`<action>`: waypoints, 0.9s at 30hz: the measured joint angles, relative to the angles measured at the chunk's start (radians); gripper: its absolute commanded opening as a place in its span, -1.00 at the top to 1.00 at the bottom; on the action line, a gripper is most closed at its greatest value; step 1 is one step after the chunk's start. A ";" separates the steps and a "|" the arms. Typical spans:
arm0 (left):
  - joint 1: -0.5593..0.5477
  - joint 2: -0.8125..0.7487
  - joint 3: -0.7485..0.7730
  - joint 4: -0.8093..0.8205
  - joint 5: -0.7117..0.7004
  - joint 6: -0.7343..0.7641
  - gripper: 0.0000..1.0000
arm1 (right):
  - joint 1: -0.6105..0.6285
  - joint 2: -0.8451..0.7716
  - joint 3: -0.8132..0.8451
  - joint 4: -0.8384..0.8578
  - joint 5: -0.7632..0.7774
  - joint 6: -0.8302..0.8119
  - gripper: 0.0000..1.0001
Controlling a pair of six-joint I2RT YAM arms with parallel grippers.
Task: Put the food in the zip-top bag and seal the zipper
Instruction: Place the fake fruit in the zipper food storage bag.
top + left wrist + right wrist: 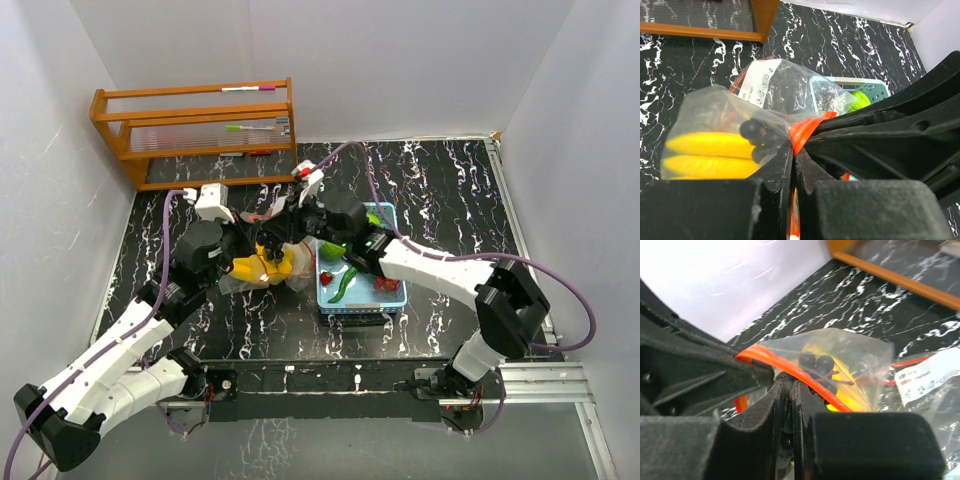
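I count one clear bag, one blue basket (362, 304) and one wooden rack (200, 151). The bag with yellow pieces (705, 150) also shows a cluster of dark balls (807, 360). It is the zip-top bag (785, 85), with a white label, and its zipper (905, 363) edge is in my left fingers. The food sits in the basket: one long green pepper (343, 285), two red pieces (388, 285), and lime-green balls (860, 100) I cannot count under my right forearm (430, 265). My left pincer (792, 150) is clamped on the orange strip (810, 380) across the yellow-piece bag and my right pincer on the dark balls, fingers nearly together. Both arms reach forward and inward, wrists meeting just left of the basket, with my right forearm crossing above it.
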 measured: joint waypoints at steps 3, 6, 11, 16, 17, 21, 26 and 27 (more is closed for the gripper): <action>0.000 0.001 -0.006 0.000 0.008 -0.006 1.00 | 0.076 0.027 0.028 -0.021 0.178 -0.068 0.85; 0.002 0.006 -0.010 0.001 0.016 -0.016 1.00 | 0.133 0.068 0.053 -0.025 0.358 -0.108 0.85; 0.002 0.023 -0.015 0.011 0.050 -0.040 1.00 | 0.170 0.140 0.062 0.010 0.570 -0.086 0.70; 0.002 0.024 -0.024 0.014 0.064 -0.048 1.00 | 0.169 0.158 0.061 0.018 0.644 -0.053 -0.11; 0.002 0.022 -0.025 0.011 0.058 -0.048 1.00 | 0.169 0.154 0.058 0.021 0.650 -0.051 -0.22; 0.002 0.017 -0.027 0.009 0.050 -0.047 1.00 | 0.165 0.089 0.014 0.004 0.633 -0.054 -0.36; 0.002 0.016 -0.027 0.012 0.023 -0.047 1.00 | 0.164 -0.065 -0.036 -0.053 0.602 -0.058 -0.46; 0.001 0.016 -0.027 0.009 0.018 -0.047 1.00 | 0.164 -0.103 -0.048 -0.067 0.602 -0.057 -0.48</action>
